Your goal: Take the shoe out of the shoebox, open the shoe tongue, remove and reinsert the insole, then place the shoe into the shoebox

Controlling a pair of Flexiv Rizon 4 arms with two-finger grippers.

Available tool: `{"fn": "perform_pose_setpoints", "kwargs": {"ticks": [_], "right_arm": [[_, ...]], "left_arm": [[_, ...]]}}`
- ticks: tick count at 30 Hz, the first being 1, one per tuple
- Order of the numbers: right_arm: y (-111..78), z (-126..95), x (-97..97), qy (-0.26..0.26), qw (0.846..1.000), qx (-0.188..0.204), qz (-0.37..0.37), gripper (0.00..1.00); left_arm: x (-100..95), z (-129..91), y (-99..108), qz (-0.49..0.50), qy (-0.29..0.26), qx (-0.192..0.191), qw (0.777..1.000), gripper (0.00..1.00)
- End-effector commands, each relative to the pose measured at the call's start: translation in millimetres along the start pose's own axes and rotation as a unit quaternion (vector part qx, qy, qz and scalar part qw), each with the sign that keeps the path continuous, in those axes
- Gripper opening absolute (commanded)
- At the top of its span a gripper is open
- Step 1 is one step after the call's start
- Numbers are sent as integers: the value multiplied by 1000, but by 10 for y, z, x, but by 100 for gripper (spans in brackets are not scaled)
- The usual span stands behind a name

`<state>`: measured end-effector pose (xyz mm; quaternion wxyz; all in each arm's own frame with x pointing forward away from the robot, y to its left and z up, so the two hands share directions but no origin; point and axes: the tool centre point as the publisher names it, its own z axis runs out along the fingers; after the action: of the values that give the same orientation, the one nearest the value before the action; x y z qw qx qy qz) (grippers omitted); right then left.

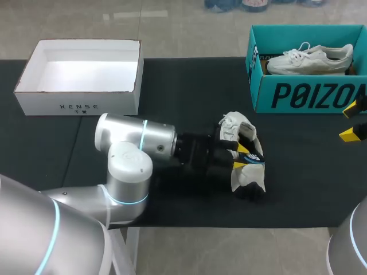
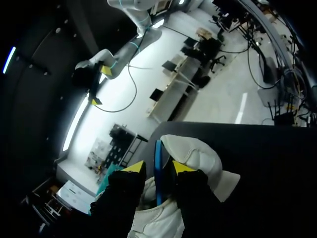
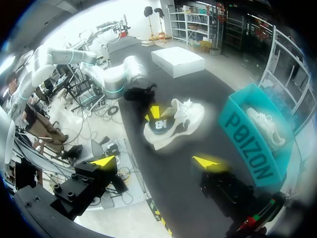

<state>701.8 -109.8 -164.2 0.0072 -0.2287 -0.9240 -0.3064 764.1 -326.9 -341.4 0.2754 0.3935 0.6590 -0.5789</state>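
left gripper [image 1: 242,157] closing on insole [image 2: 158,171], shoe [image 1: 249,176] half hidden

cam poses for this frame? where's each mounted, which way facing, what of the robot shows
Head view: above and behind, looking down on the table; left arm enters from the left, left gripper at the shoe; right gripper at the right edge.
Left wrist view: on the left wrist, looking along the left gripper onto the shoe.
Right wrist view: on the right wrist, facing across the table at shoe, left arm, teal shoebox; right gripper open.
Shared: all three show the shoe.
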Motion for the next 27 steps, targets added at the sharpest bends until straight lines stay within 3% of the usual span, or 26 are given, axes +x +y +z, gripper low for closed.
{"fn": "perform_pose_setpoints", "kwargs": {"ticks": [1, 8, 27], "right_arm": [[-5, 6, 6, -1, 1000, 1, 1, 100], [-5, 6, 6, -1, 1000, 1, 1, 100], [-5, 6, 6, -1, 1000, 1, 1, 100]], "left_arm": [[-15, 65, 42, 1, 4, 0, 1000, 16], [-53, 94, 75, 3, 6, 0, 1000, 0], [-14, 106, 447, 4, 35, -17, 999, 0]]}}
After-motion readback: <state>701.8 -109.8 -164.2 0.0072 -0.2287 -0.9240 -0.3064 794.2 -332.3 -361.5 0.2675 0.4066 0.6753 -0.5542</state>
